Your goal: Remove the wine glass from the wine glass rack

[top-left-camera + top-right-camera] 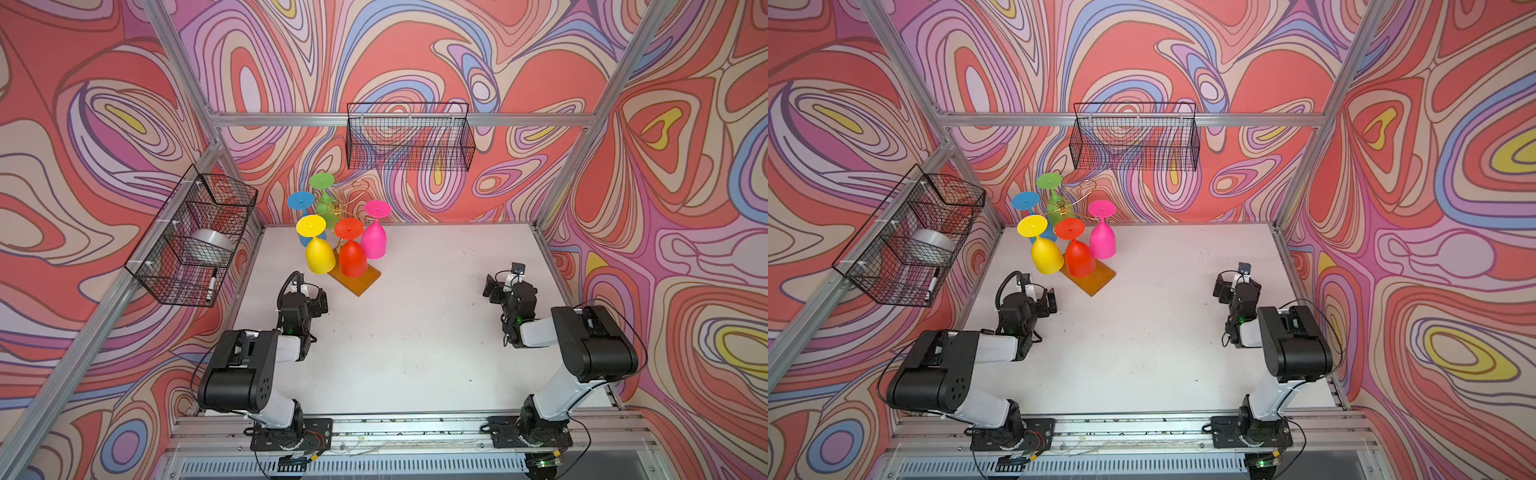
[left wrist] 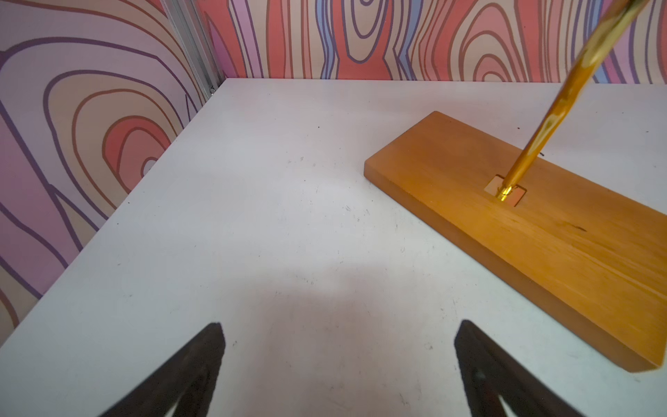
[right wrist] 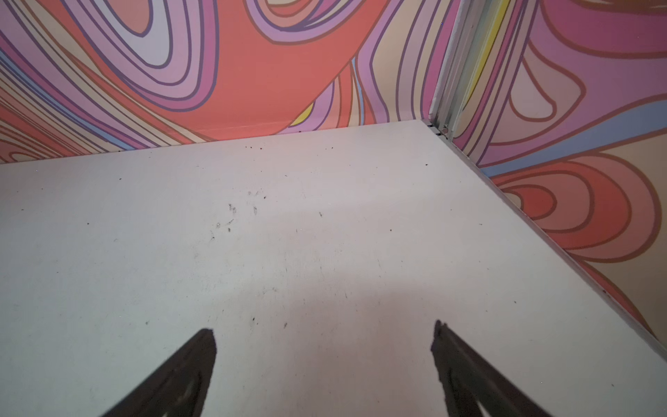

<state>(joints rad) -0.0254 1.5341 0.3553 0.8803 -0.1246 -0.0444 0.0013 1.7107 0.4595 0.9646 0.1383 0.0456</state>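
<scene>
The wine glass rack [image 1: 345, 206] [image 1: 1073, 208] is a thin gold wire tree on an amber base [image 1: 360, 282] [image 1: 1094, 279] at the back left of the white table. Several coloured wine glasses hang upside down from it. The yellow [image 1: 320, 257] [image 1: 1046, 258], red [image 1: 352, 259] [image 1: 1079, 261] and pink [image 1: 374, 243] [image 1: 1102, 243] ones are nearest. My left gripper [image 1: 321, 301] [image 1: 1051, 302] [image 2: 341, 325] is open and empty, low over the table just before the base [image 2: 541, 231] and its gold stem [image 2: 563, 97]. My right gripper [image 1: 492, 289] [image 1: 1223, 289] [image 3: 323, 326] is open and empty at the far right.
A black mesh basket [image 1: 195, 232] on the left wall holds a silver round object [image 1: 212, 243] and a marker [image 1: 212, 284]. Another mesh basket [image 1: 409, 137] hangs on the back wall above the rack. Aluminium frame posts stand at the table's back corners.
</scene>
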